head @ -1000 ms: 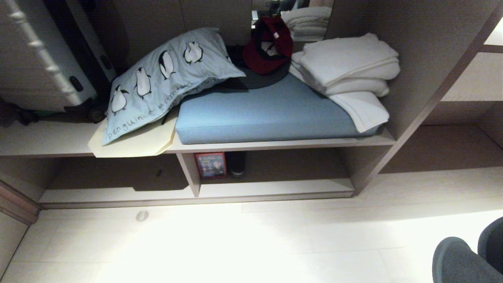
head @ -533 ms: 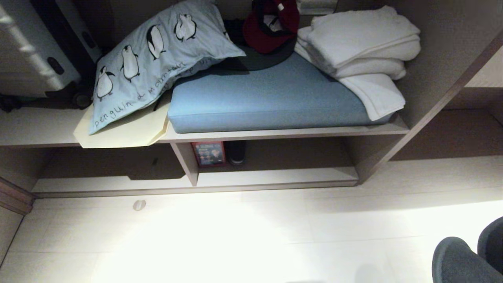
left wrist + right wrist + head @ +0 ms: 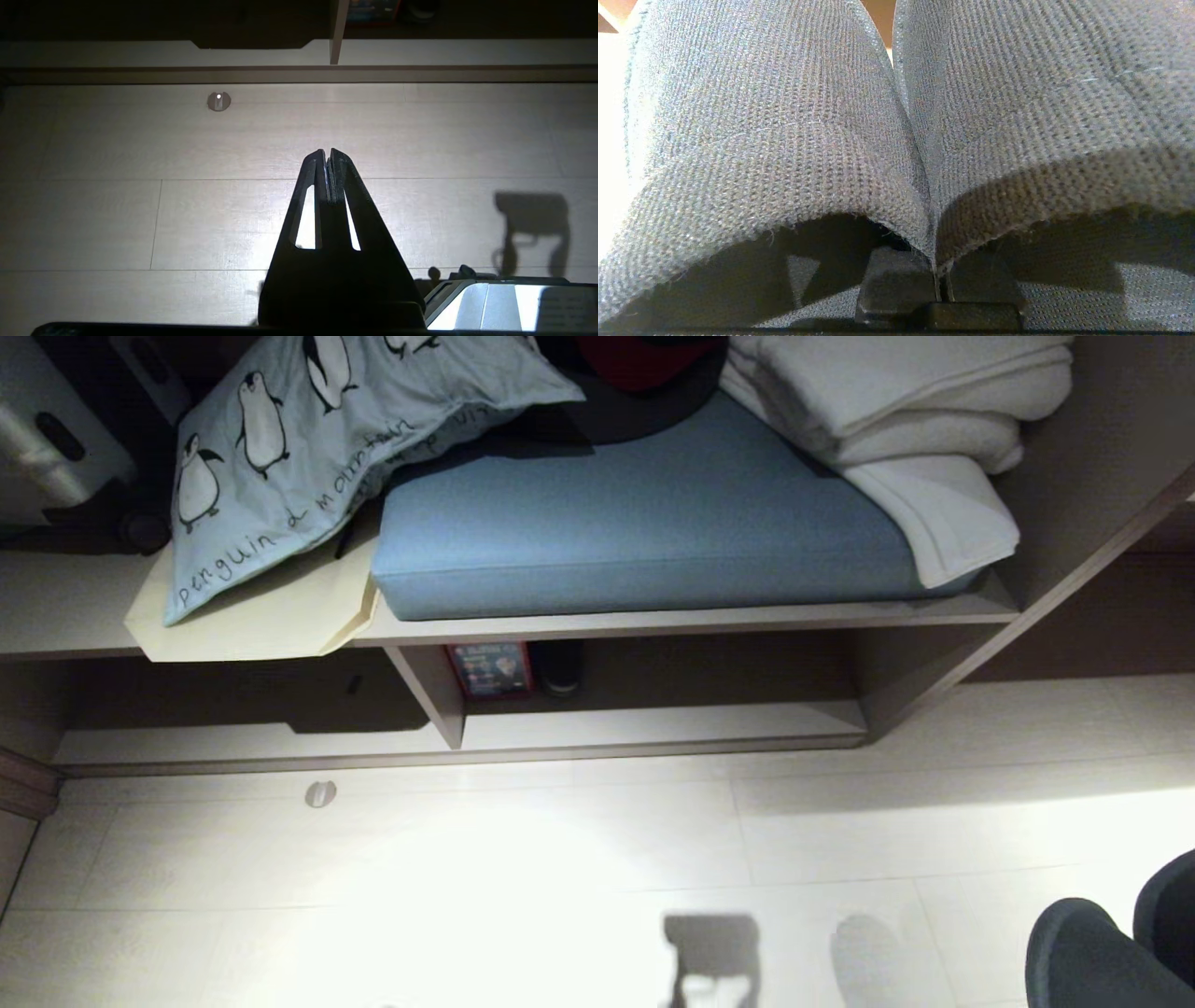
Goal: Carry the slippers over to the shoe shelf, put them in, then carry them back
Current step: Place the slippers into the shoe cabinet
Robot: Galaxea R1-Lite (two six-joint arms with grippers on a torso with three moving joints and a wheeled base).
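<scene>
**Mia:** Where are the slippers (image 3: 784, 130)?

**Ben:** They are in the right gripper (image 3: 941, 280). In the right wrist view the two slippers stand side by side, pressed together along their inner edges. Their blue-grey cloth fills almost the whole picture.

**Mia:** Which way do they point?

**Ben:** Their long way runs straight out from the gripper, with the open ends near the fingers and the rounded toes far from them. In the head view their dark toes (image 3: 1102, 943) poke up in the low right corner, over the pale floor (image 3: 560, 859).

**Mia:** Is the right gripper holding them tight?

**Ben:** Yes. Its two fingers are pinched together on the edges where the slippers meet.

**Mia:** And the other arm?

**Ben:** The left gripper (image 3: 328, 158) hangs above the floor and points toward the shoe shelf (image 3: 653, 723). Its fingers are pressed together and hold nothing.

**Mia:** Are the slippers close to the shelf?

**Ben:** No, they are well apart from it, across the floor. The shelf is the low open space under the blue cushion (image 3: 635, 523). A small red box (image 3: 490, 669) stands at its back, by the slanted panel (image 3: 429, 686). A penguin pillow (image 3: 308, 439) and white towels (image 3: 915, 420) lie up on top.
</scene>
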